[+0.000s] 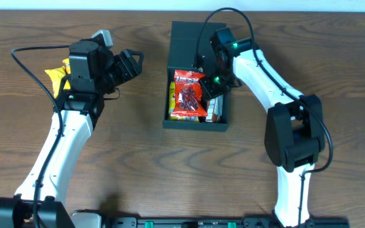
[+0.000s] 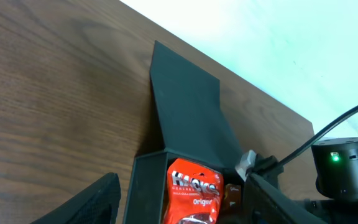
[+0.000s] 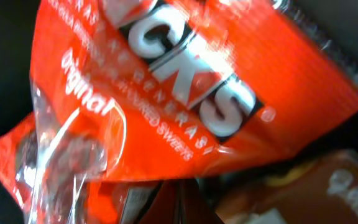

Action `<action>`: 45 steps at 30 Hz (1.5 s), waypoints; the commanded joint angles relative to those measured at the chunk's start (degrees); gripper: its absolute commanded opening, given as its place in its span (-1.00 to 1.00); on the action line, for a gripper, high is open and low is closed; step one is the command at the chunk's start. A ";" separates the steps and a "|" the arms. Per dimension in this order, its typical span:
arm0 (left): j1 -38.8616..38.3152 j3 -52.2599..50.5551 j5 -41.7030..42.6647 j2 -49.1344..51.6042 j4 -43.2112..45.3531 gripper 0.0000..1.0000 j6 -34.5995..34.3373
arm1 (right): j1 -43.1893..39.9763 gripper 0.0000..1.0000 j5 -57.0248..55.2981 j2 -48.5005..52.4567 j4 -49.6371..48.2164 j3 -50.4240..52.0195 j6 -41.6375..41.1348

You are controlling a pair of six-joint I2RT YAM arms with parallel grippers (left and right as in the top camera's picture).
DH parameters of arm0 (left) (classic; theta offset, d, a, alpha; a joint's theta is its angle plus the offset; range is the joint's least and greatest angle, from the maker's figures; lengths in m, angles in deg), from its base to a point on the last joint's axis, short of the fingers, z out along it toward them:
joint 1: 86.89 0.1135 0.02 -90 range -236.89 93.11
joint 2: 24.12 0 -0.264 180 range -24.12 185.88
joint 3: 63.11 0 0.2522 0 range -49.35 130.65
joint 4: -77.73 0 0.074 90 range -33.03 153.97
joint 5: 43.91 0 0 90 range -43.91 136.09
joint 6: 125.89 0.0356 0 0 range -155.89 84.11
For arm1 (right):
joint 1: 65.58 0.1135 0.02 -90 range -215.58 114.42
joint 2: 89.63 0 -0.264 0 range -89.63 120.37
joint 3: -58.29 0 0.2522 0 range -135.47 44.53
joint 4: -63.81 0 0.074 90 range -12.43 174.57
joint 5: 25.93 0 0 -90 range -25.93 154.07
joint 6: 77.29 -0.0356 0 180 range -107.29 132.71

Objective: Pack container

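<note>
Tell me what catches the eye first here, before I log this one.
The red sweets bag stands out, lying in the open black container at top centre of the overhead view and filling the right wrist view. The right gripper reaches into the container beside it, shut. The left gripper hangs open left of the container, a yellow packet partly hidden by that arm.

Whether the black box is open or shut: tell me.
Open: the black box has its lid folded back, red packet showing inside.
</note>
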 commanded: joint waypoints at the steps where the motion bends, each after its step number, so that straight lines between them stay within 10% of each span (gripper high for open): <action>1: 0.28 0.68 -1.29 -0.52 0.07 0.29 1.05 | 0.63 -0.97 -0.44 0.81 -1.44 0.37 -0.44; 16: 0.28 0.68 -3.89 -0.52 -0.79 0.26 1.07 | -1.36 -0.96 -5.01 -6.23 11.82 -13.07 -1.44; 45: 0.28 0.68 -4.68 -0.52 -1.51 0.28 1.90 | -0.66 -0.97 -3.41 -7.13 2.03 7.41 -3.80</action>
